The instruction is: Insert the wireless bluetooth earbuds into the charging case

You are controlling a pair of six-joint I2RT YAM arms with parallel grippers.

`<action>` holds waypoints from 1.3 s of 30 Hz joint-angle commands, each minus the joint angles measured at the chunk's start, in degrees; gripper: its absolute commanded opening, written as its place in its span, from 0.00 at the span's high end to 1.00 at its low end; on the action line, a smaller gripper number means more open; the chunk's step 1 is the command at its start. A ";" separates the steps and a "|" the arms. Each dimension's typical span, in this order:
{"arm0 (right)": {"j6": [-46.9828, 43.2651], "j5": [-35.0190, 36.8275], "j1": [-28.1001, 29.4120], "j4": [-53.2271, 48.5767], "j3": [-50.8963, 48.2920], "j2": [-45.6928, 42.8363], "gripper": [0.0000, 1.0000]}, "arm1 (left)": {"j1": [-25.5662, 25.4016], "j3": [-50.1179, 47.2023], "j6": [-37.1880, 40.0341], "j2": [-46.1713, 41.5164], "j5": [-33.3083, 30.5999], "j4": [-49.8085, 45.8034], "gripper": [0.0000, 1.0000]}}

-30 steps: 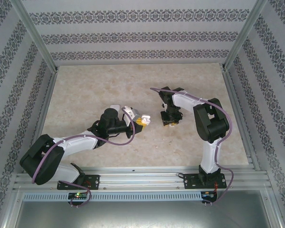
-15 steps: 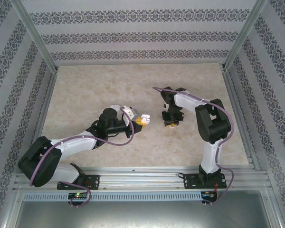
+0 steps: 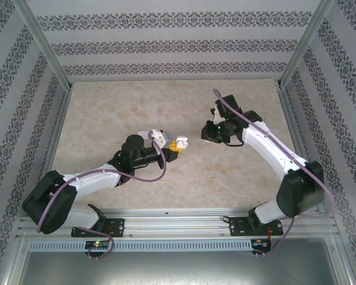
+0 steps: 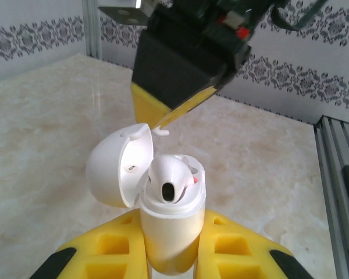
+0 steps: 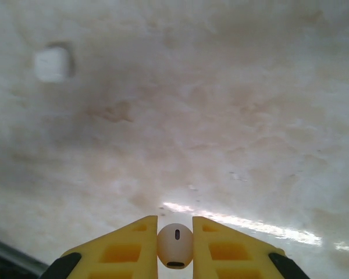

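Charging case (image 4: 171,229) sits upright, clamped tight in the left claw (image 4: 173,256), lid (image 4: 113,174) flipped open with one earbud (image 4: 168,177) seated inside. Meanwhile the right claw (image 5: 175,229) is pinched shut on a second earbud (image 5: 175,247), up above the marble bench (image 5: 232,116) near the case. Blurry white square (image 5: 51,64) lies further off.
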 commanded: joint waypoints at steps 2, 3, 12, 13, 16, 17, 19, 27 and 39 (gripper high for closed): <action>8.36 -3.88 1.16 6.51 -2.67 -5.81 0.82 | -0.40 -0.15 0.28 1.71 -1.80 8.63 1.00; 9.17 -4.01 1.42 6.63 -2.73 -6.83 0.82 | -0.40 0.07 0.07 2.26 -2.05 9.78 1.00; 16.12 -3.90 4.73 10.65 -2.29 -12.37 0.82 | -0.39 2.25 -0.48 5.44 -3.17 15.62 1.00; 17.21 -3.95 5.18 11.84 -2.53 -12.83 0.82 | -0.40 2.42 -0.41 5.58 -3.13 15.91 1.00; 20.23 -4.04 6.49 15.16 -3.16 -13.58 0.83 | -0.40 2.87 -0.23 5.82 -3.20 16.09 1.00; 21.02 -3.90 6.93 16.01 -3.18 -13.63 0.83 | -0.40 2.93 -0.22 5.86 -3.21 16.26 1.00; 22.46 -3.56 7.99 17.72 -3.32 -13.72 0.83 | -0.40 2.86 -0.22 5.94 -3.58 16.79 1.00; 27.68 -2.56 10.56 24.80 -5.27 -13.27 0.83 | -0.41 2.40 -1.09 5.89 -4.43 18.78 1.00; 31.85 -0.99 11.51 30.43 -9.83 -14.31 0.84 | -0.31 1.79 -2.48 5.56 -5.36 21.02 1.00</action>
